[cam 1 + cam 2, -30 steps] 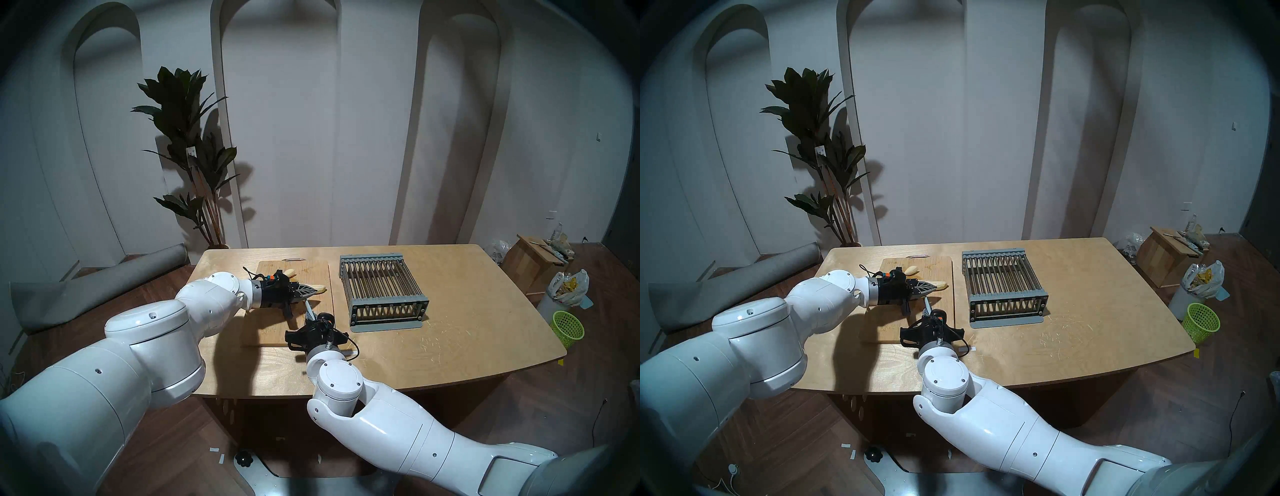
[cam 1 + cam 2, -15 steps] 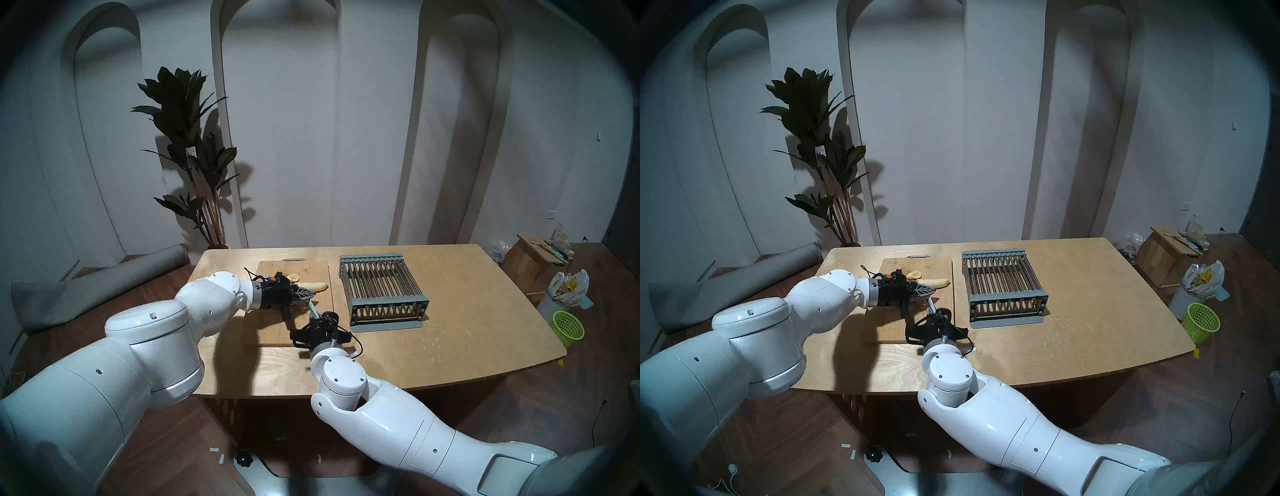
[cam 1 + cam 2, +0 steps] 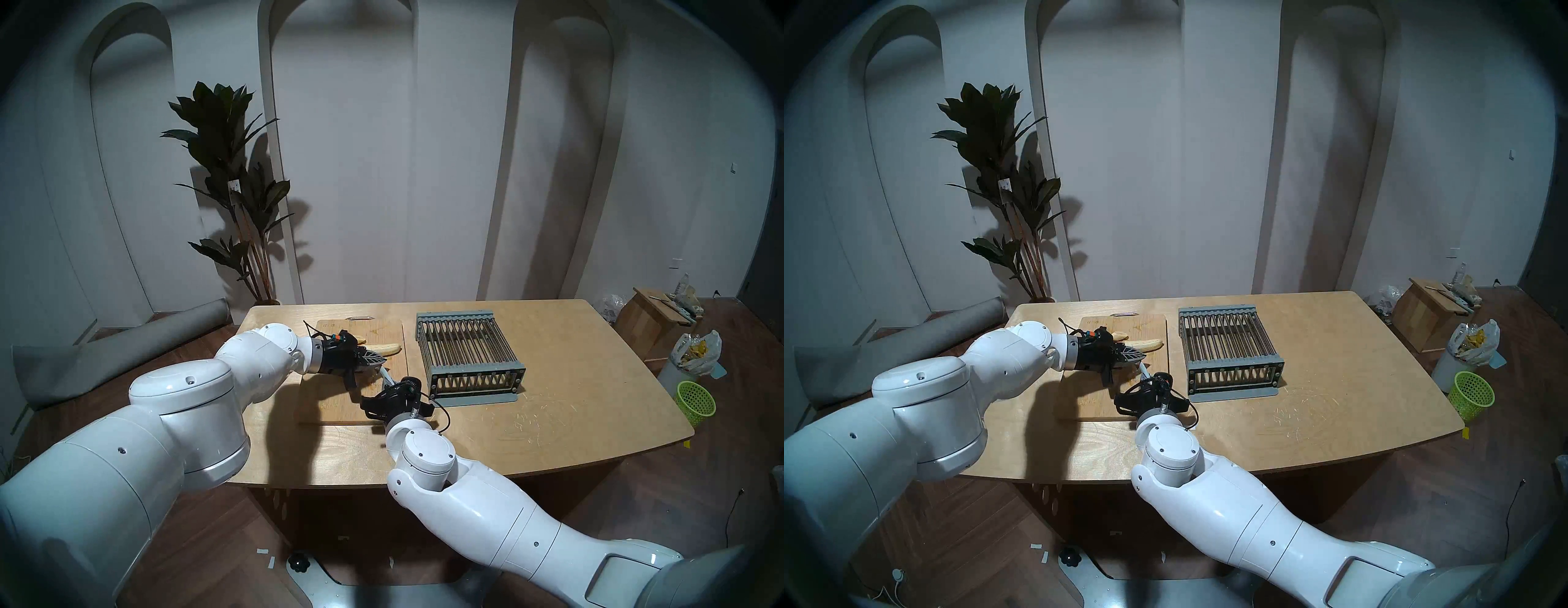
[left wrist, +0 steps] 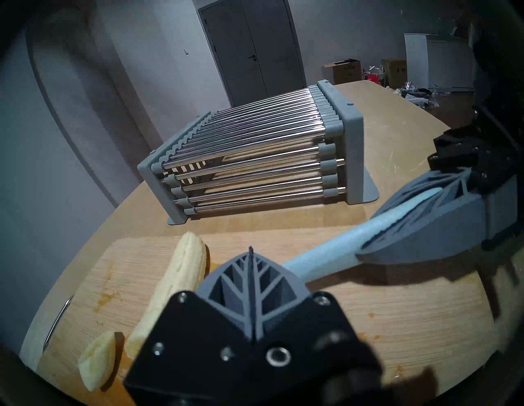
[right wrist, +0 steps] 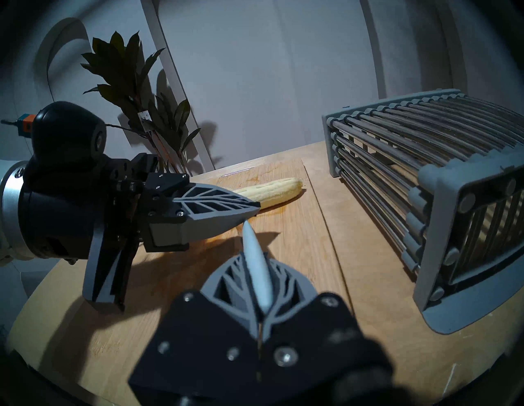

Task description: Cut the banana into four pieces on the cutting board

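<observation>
Now lying crosswise on the cutting board (image 3: 335, 399), long banana (image 5: 272, 191) just beyond knife (image 5: 256, 263) tip, blade clamped in right hand (image 5: 259, 286); left hand (image 4: 251, 279) shut empty beside banana.

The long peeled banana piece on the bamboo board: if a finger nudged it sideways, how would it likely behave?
The long, pale peeled banana piece looks soft: its surface is already dented, so a push would probably bruise it. It would likely smear or stick rather than roll, given the orange stains on the light-brown bamboo cutting board. Its curve should also hinder rolling.
</observation>
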Robot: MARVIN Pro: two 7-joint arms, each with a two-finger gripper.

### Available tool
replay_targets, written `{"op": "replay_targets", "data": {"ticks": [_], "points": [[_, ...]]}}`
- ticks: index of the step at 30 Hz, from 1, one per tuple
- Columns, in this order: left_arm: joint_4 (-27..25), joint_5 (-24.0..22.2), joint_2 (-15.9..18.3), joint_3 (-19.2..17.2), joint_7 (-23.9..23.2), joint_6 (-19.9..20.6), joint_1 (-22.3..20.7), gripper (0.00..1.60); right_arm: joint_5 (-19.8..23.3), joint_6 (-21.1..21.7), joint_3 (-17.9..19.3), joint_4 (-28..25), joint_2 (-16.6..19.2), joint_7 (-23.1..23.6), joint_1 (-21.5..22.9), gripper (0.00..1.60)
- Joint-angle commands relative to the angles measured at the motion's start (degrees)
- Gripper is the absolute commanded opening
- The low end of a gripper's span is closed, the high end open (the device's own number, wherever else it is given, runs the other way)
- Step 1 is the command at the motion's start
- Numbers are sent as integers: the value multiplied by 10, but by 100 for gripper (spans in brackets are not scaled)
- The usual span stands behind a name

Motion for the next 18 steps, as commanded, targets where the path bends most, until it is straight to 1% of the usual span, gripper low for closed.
{"op": "replay_targets", "data": {"ticks": [1,4,5,9,12,14,15,16,17,18], "points": [[0,-15,-4,-15,11,11,-5,0,42,-13,38,-21,1,30,14,0],[1,-34,-4,-38,20,30,-14,0,71,-10,48,-25,4,49,10,0],[1,-34,-4,-38,20,30,-14,0,71,-10,48,-25,4,49,10,0],[1,-46,2,-53,22,45,-18,0,107,-7,61,-33,8,77,3,0],[0,-49,4,-57,22,48,-17,0,120,-5,65,-37,11,89,2,0],[-1,-50,7,-60,21,50,-13,0,154,-2,75,-41,13,113,-4,0],[-1,-51,7,-61,21,51,-12,0,163,0,78,-42,15,120,-5,0],[-1,-51,7,-61,21,51,-12,0,163,0,78,-42,15,120,-5,0],[-2,-52,8,-63,21,53,-12,0,175,1,82,-42,15,127,-7,0],[-3,-54,9,-64,21,54,-11,0,201,5,91,-43,16,142,-11,0]]}}
